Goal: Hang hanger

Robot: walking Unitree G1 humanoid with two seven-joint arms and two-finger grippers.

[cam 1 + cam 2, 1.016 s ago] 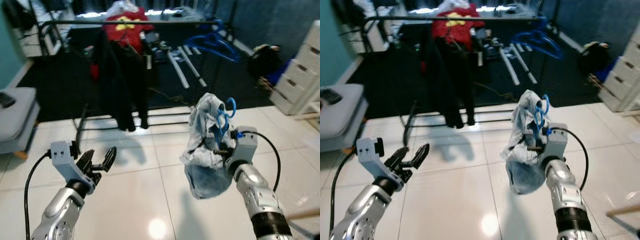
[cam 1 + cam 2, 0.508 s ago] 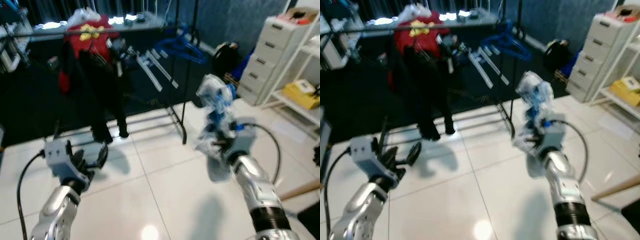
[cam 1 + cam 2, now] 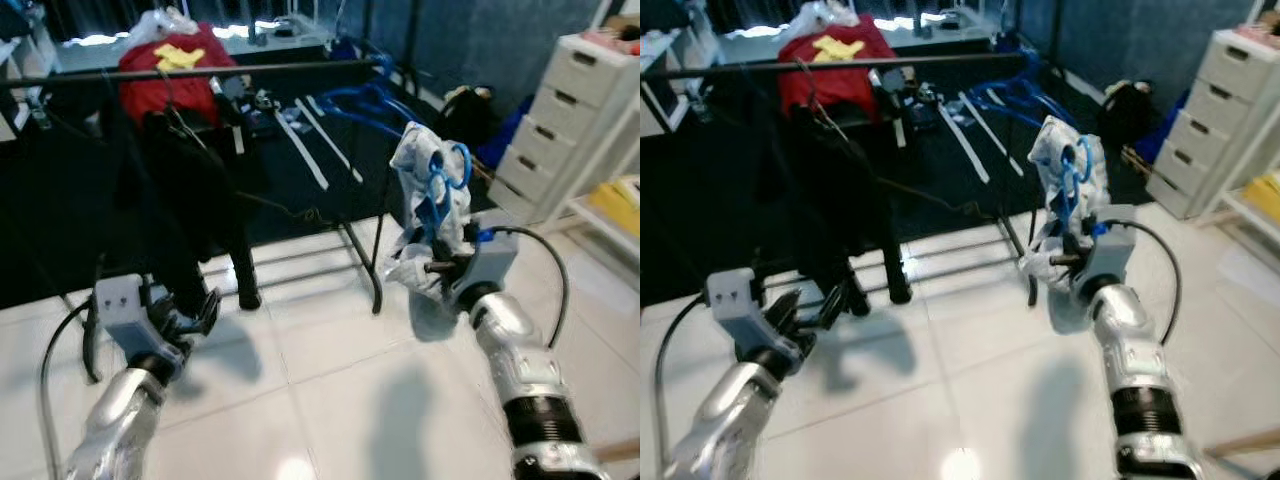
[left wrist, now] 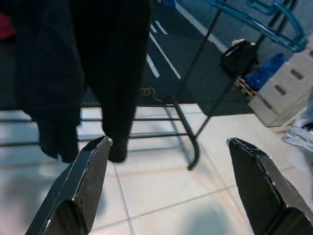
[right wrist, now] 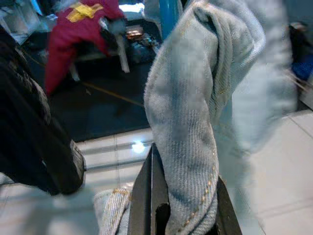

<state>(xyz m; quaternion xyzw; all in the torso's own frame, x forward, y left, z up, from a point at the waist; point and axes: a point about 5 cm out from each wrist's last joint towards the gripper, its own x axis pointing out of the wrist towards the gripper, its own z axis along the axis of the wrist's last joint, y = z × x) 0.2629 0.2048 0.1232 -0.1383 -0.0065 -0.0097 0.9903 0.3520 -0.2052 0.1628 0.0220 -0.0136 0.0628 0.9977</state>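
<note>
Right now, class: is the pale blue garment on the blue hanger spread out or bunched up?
Bunched up. The garment hangs crumpled around the hanger, gripped in the right hand, short of the rail.

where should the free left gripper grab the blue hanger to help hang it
Probably by the hook of the blue hanger, coming from the robot's left. The hook stands clear beside the top of the pale garment that the right gripper holds; the rest is wrapped in cloth.

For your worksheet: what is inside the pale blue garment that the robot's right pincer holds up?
A blue hanger pokes out of the pale blue garment: its hook and part of its frame show near the top. The rest of it is covered by cloth.
</note>
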